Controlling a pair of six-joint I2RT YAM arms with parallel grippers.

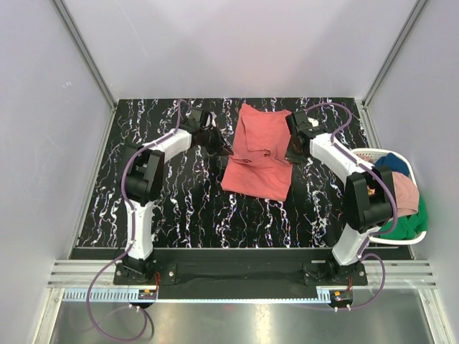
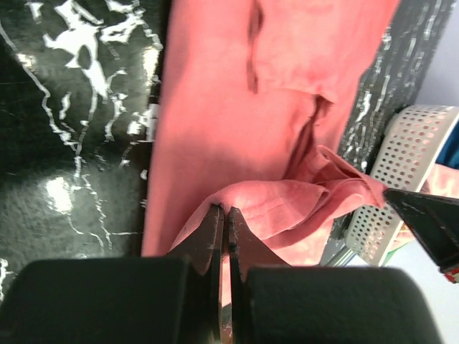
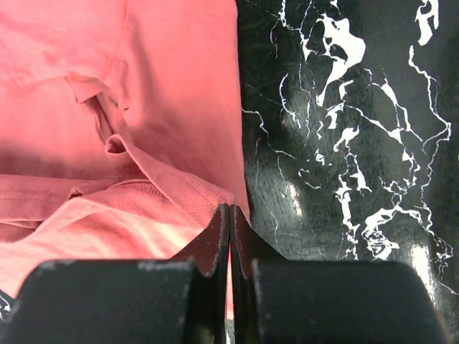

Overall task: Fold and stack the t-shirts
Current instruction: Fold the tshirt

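I have the red shirt (image 1: 257,154) lying on the bench (image 1: 179,208), toward the back and about midway between the two arms. Its lower part is spread flat. Its upper part is rumpled, with cloth doubled over itself and a few creases across the middle.

My left hand (image 2: 224,211) is at the shirt's left edge. In the left wrist view the two fingers are pressed together with barely a slit between them, and a fold of red cloth is drawn up off the bench right to their tips. I read that as a pinch on the edge of the red shirt. Around the pinch the cloth rises in a soft ridge that runs off to the right, while the rest lies flat against the black marbled top.

My right hand (image 3: 229,211) is at the opposite edge of the shirt. Its fingers are closed as well, and a thin line of red shows between them, so it has hold of the hem on that side. To the left of the tips a stitched hem lies folded over the body of the shirt. To the right there is only bare bench.

The white basket (image 1: 362,152) stands at the right edge of the bench, just beside the right arm. Inside it I can see a blue shirt (image 1: 394,163) at the back, a pink shirt (image 1: 403,190) in the middle and a green shirt (image 1: 405,226) at the near side, all bunched together.
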